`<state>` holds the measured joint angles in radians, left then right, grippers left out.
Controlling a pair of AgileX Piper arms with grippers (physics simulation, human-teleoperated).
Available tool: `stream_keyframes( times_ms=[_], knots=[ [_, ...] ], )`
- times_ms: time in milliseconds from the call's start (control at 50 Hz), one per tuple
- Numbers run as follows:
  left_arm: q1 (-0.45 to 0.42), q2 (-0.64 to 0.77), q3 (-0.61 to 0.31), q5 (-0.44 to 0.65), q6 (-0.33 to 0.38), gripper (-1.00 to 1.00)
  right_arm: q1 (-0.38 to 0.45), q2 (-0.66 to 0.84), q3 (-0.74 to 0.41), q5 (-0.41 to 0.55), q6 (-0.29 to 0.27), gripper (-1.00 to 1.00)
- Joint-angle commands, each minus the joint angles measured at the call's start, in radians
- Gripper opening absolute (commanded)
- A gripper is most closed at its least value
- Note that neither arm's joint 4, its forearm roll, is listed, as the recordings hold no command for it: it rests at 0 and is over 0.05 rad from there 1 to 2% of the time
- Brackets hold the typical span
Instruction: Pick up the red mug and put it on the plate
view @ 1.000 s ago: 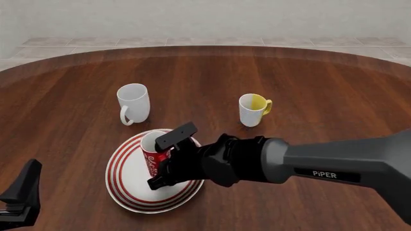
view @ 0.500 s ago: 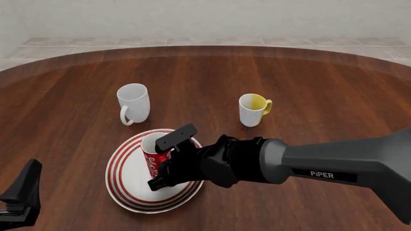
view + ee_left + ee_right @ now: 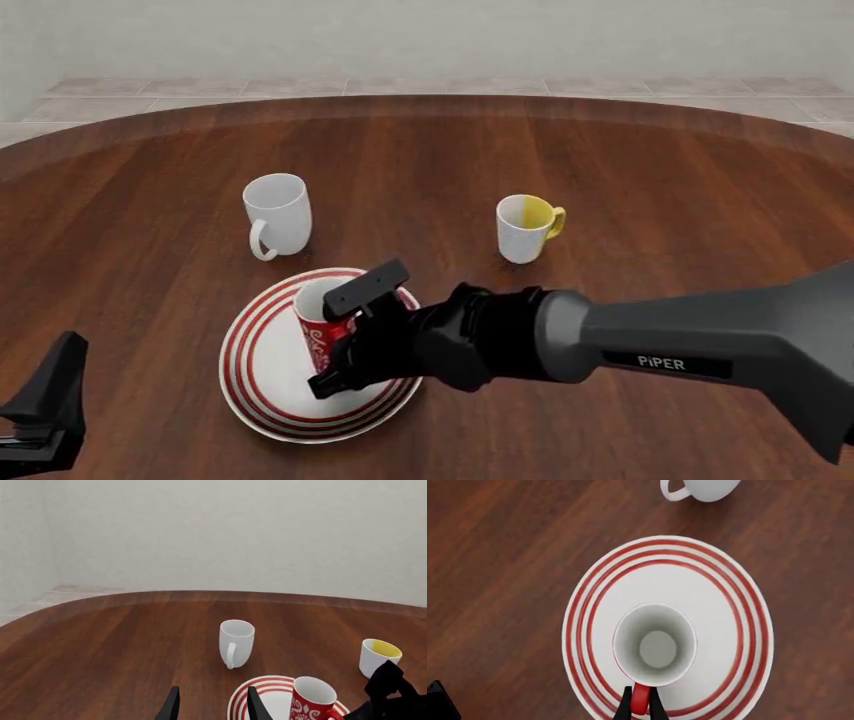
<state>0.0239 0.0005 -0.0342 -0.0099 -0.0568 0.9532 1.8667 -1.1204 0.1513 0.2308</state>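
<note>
At the lower left corner of the front frame we find the black left gripper (image 3: 47,400) low over the brown wooden table (image 3: 667,170), well apart from all crockery; in its own wrist picture two thin black fingertips (image 3: 172,707) stand with a clear gap between them and nothing held, so we record its jaws as parted. Next outward, in the lower centre of the front frame, the large round white plate with concentric red rings (image 3: 260,395) lies flat on the table. The tall red mug with white patterning and a white inside (image 3: 316,325) stands upright on the plate, toward the plate's far half. The black right gripper (image 3: 350,335), on a grey arm marked PIPER entering from the right edge, is at the mug. The right wrist picture looks straight down into the mug's white interior (image 3: 655,644), and there two dark fingertips (image 3: 625,707) sit pressed either side of the red handle (image 3: 640,700), so we record the jaws as clamped on the handle. Beyond the plate, in the upper left of the centre, a plain white ceramic mug (image 3: 278,215) stands upright, handle toward the camera. To the right, a small white mug with yellow inside and yellow handle (image 3: 526,227) stands upright, apart from the plate.
</note>
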Motion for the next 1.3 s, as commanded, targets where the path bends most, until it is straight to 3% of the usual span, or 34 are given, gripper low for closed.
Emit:
stream_keyframes(
  times_ms=[20, 660, 680, 1020, 1300],
  knots=[
    [0.000, 0.000, 0.000, 0.000, 0.000, 1.00, 0.009, 0.006, -0.003, -0.006, 0.014, -1.00],
    [0.000, 0.000, -0.004, 0.001, -0.003, 1.00, 0.016, 0.031, -0.012, 0.003, 0.022, -1.00],
    [0.001, 0.000, -0.002, 0.000, -0.003, 1.00, 0.009, 0.031, -0.010, 0.004, 0.025, 1.00],
    [-0.001, 0.000, -0.002, 0.000, -0.001, 1.00, 0.017, 0.031, -0.013, 0.008, 0.037, 1.00],
    [-0.004, 0.000, 0.004, -0.007, 0.005, 1.00, 0.013, -0.026, -0.002, 0.027, 0.015, 1.00]
  ],
)
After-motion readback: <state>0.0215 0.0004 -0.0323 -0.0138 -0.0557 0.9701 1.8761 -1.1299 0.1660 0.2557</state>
